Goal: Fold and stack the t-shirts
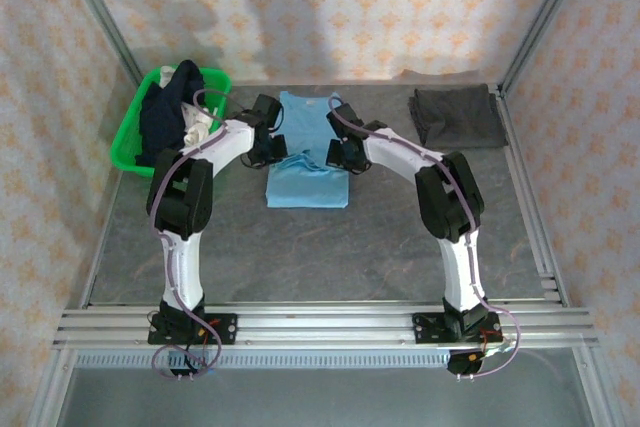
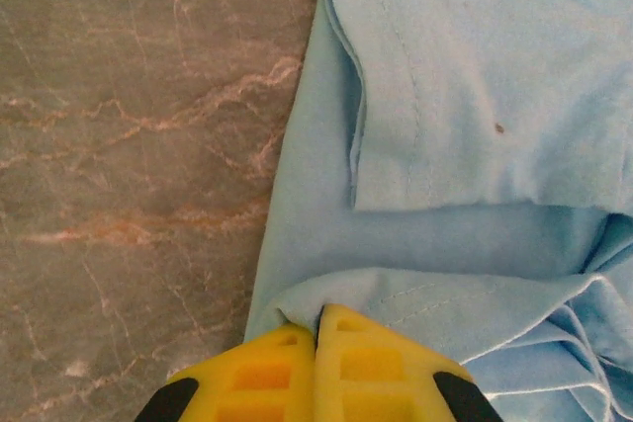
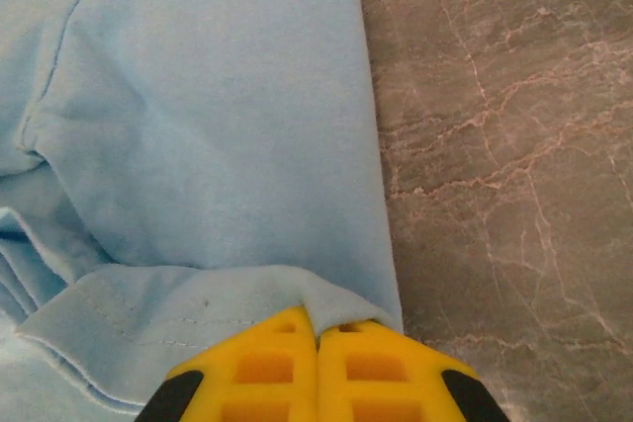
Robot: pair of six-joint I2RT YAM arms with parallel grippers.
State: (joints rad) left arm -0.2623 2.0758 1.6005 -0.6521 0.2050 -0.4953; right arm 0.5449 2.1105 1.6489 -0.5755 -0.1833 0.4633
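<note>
Roughly midway: the blue shirt (image 1: 306,172) lies at the centre of the table (image 1: 300,247), sides apparently folded in and its near hem lifted. The left gripper (image 2: 318,331) and right gripper (image 3: 317,328) are each clamped on a corner of that hem, yellow fingers pressed together over cloth. A grey shirt (image 1: 457,117) sits folded at far right, well apart. Left, I judge: finish this fold, stack it, then handle the navy shirt (image 1: 165,117) and others heaped in the basket (image 1: 122,147).
</note>
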